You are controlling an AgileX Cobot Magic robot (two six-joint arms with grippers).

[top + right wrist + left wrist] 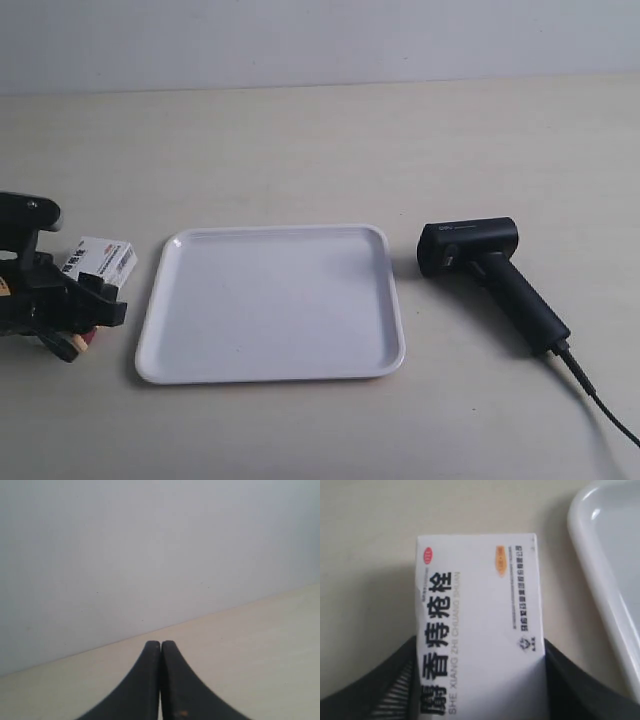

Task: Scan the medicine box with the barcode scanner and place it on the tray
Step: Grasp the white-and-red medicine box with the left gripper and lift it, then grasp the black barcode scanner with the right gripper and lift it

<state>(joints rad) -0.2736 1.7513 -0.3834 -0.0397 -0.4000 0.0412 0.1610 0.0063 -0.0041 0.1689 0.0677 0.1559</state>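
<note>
The medicine box (100, 257) is a white carton with black Chinese lettering, lying left of the tray (270, 232) in the exterior view. My left gripper (480, 642) is shut on it, one dark finger against each long side of the medicine box (480, 605). This is the arm at the exterior view's left, and the left gripper (92, 318) covers the box's near end there. The black barcode scanner (480, 262) lies on its side right of the tray, untouched. My right gripper (160, 644) is shut on nothing above bare table; it does not show in the exterior view.
The scanner's black cable (600, 400) trails toward the near right corner of the exterior view. The tray's rim (600, 590) passes close to the box in the left wrist view. A pale wall stands behind the beige table (320, 140).
</note>
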